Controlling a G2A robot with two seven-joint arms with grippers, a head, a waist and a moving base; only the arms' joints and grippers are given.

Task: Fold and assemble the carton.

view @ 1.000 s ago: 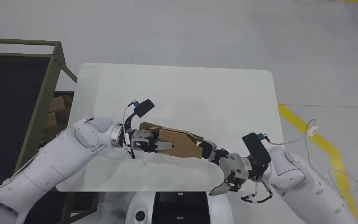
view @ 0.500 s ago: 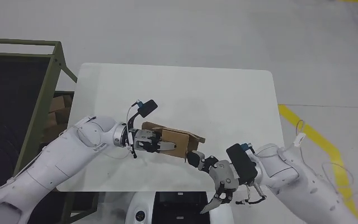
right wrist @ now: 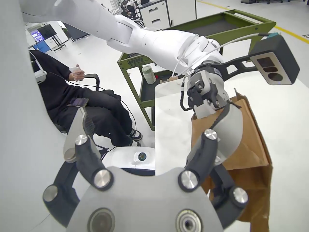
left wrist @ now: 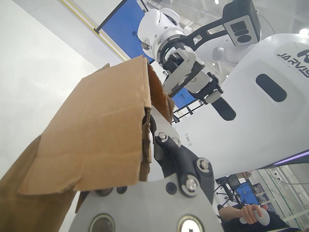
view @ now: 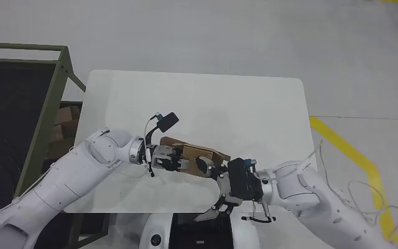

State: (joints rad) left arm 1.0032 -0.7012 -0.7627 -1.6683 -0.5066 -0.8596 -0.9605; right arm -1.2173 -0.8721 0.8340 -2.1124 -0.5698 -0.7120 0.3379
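Containers. 1 carton (view: 193, 152), brown corrugated, partly folded, lying flattish between my two tools over the desk (view: 249, 106), near its front edge. Cannot tell whether it rests on the desk or hangs just off it. Flap edges are ragged at the end held by my left tool (view: 180, 164). Interior hidden, so contents cannot be told. 1 green cart (right wrist: 131, 63) beside the desk, beyond the left tool. Its lower shelf carries 1 pale lidded cup (right wrist: 148, 74) with cardboard scraps (right wrist: 169, 79) just beside it; scrap qty unclear.

Tools, qty 2. The left tool is clamped on the carton's end wall, cardboard pinched between its fingers, approx. level. My right tool (right wrist: 155, 109) is spread wide, gripping nothing. One finger (right wrist: 227, 126) lies on the carton's upper face at the end opp. the left tool; cannot tell if it presses. The other finger (right wrist: 77, 126) is well apart from the carton, out over the desk's front edge.

Carton posn.: directly ahead of the left tool and in its grip; under the right tool's one finger.
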